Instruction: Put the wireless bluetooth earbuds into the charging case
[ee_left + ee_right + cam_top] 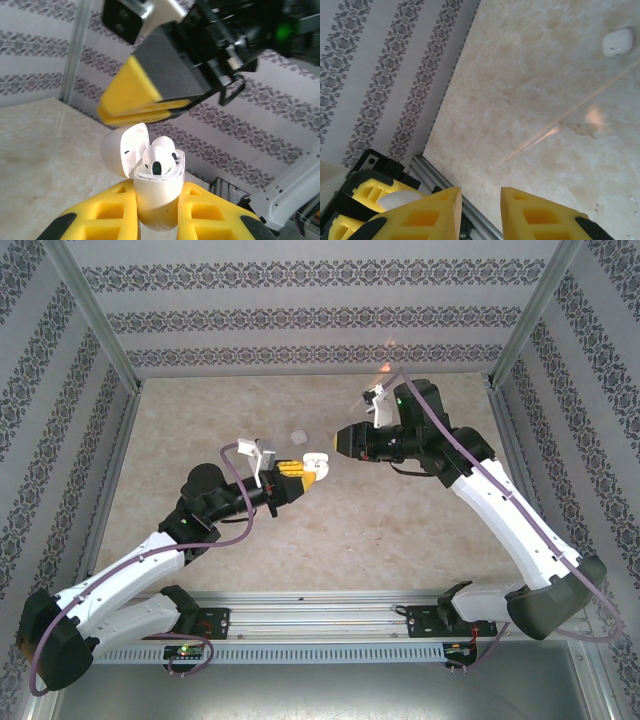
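The left gripper point(157, 217) is clamped on the lower body of a white charging case point(156, 192), its lid point(124, 149) swung open and two earbuds point(159, 162) seated in the wells, heads showing. The right gripper point(480, 210) hangs close beside it, fingers slightly apart and empty. A second white case point(617, 42) lies on the table point(530, 100). The buds look light, hard and slick. With the stems buried, only a gentle pinch across the rounded head seems workable.
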Robot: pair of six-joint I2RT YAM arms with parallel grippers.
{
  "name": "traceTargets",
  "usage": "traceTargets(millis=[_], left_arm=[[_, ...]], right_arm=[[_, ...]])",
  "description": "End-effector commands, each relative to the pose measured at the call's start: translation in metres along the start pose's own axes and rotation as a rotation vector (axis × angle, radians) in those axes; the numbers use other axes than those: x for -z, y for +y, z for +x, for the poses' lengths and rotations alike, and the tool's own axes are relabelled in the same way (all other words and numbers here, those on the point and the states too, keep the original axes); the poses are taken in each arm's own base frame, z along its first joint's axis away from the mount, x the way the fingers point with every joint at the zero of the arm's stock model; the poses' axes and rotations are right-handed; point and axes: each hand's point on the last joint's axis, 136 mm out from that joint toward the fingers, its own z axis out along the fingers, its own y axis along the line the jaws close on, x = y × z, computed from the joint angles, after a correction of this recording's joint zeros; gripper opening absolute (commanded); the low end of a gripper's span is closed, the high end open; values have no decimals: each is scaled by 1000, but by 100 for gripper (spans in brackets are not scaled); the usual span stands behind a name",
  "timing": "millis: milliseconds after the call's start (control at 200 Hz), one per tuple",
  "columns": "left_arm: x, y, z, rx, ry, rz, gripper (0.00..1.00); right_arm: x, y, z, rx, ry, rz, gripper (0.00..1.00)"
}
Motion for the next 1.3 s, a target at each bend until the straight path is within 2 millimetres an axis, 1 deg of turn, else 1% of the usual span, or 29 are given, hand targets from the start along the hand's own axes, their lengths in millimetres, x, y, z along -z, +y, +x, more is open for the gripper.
traceTargets(millis=[0, 135, 270, 445, 535, 664, 749, 809, 919, 1034, 1119, 1169, 1294], left_arm=[[1, -20, -15, -85, -59, 120, 0], [-3, -25, -17, -98, -60, 160, 0], [-6, -17, -13, -82, -49, 136, 0], [-8, -4, -9, -47, -46, 88, 0], [-7, 7, -4, -23, -39, 38, 0], [-2, 26, -1, 24, -57, -45, 0], [2, 33, 1, 52, -84, -65, 0], [4, 38, 2, 67, -97, -72, 0], [5, 48, 12, 92, -82, -97, 0], [4, 60, 27, 127, -37, -128, 0], [1, 75, 42, 174, 20, -171, 0], [0, 84, 54, 196, 59, -193, 0], [-1, 112, 86, 230, 133, -255, 0]], right_arm=[[-8, 20, 6, -21, 60, -145, 26], [-14, 38, 18, -22, 136, -278, 26], [-12, 53, 34, 6, 194, -339, 25], [-3, 67, 48, 64, 227, -381, 24], [3, 75, 53, 105, 230, -392, 24], [9, 75, 59, 142, 235, -373, 24], [8, 65, 62, 164, 235, -314, 24], [9, 60, 59, 181, 219, -275, 24], [14, 52, 44, 223, 141, -204, 24], [23, 35, 23, 254, 30, -85, 28], [34, 18, 11, 266, -55, 6, 29], [40, 4, 6, 262, -100, 58, 32], [56, -39, 0, 262, -221, 227, 46]])
